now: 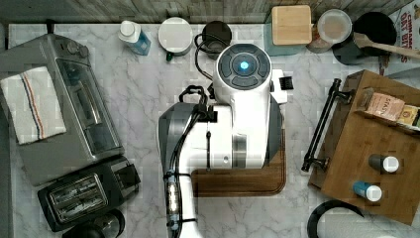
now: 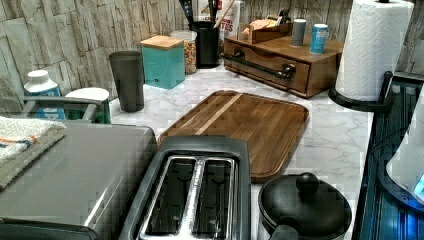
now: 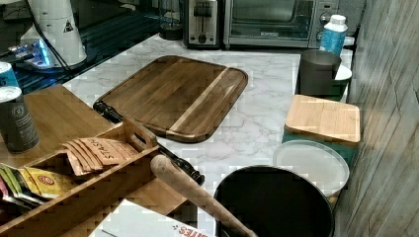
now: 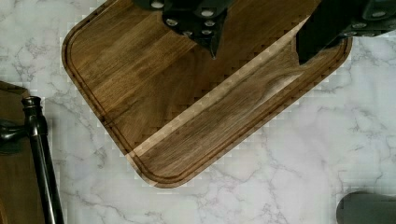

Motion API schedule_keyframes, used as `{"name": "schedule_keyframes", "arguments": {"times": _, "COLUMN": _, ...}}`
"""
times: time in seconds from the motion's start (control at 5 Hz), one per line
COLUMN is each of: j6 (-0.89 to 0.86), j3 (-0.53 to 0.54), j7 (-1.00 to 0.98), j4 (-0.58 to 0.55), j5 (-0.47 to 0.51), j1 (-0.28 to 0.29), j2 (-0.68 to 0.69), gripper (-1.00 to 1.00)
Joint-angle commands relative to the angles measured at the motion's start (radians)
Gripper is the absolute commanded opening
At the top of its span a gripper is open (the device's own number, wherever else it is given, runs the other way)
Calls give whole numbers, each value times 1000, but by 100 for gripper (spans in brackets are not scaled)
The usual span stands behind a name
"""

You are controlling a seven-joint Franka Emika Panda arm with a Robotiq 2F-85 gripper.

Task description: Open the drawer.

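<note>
The drawer (image 2: 260,70) sits shut in a low brown wooden cabinet (image 1: 366,148) at the top view's right. A long black bar handle (image 1: 322,124) runs across its front and is also seen in the left view (image 2: 257,64), the right view (image 3: 148,140) and the wrist view (image 4: 42,163). My gripper (image 4: 259,56) hangs open above the dark-wood cutting board (image 4: 187,93), with nothing between its fingers (image 4: 205,28). It is well apart from the handle. In the top view the white arm (image 1: 237,114) covers the board's middle.
The cabinet top carries two small cans (image 1: 384,163) and a tea-bag tray (image 1: 386,106). A toaster oven (image 1: 59,114) and toaster (image 1: 79,196) stand at the top view's left. Along the back wall stand a teal canister (image 2: 162,62), a dark cup (image 2: 127,80) and a utensil pot (image 2: 206,42). A paper towel roll (image 2: 372,47) is beside the cabinet.
</note>
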Motion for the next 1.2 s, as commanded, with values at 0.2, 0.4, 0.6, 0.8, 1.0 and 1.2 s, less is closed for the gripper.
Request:
{"name": "schedule_keyframes", "arguments": {"times": 0.2, "j6": 0, "j3": 8, "j7": 0, "j4": -9, "j5": -13, "j1": -8, "j2": 0, "gripper": 100}}
{"name": "schedule_keyframes", "arguments": {"times": 0.4, "j6": 83, "j3": -19, "j7": -31, "j4": -48, "j5": -60, "j1": -20, "j2": 5, "gripper": 100}}
{"name": "schedule_keyframes", "arguments": {"times": 0.6, "j6": 189, "j3": -52, "j7": -82, "j4": -92, "j5": -114, "j1": -56, "j2": 8, "gripper": 100}}
{"name": "schedule_keyframes", "arguments": {"times": 0.8, "j6": 229, "j3": -83, "j7": -148, "j4": -68, "j5": -134, "j1": -102, "j2": 56, "gripper": 100}}
{"name": "schedule_keyframes", "arguments": {"times": 1.0, "j6": 232, "j3": -137, "j7": -199, "j4": -19, "j5": -151, "j1": -102, "j2": 113, "gripper": 100}}
{"name": "schedule_keyframes", "arguments": {"times": 1.2, "j6": 317, "j3": -152, "j7": -298, "j4": -41, "j5": -130, "j1": -134, "j2": 118, "gripper": 100}}
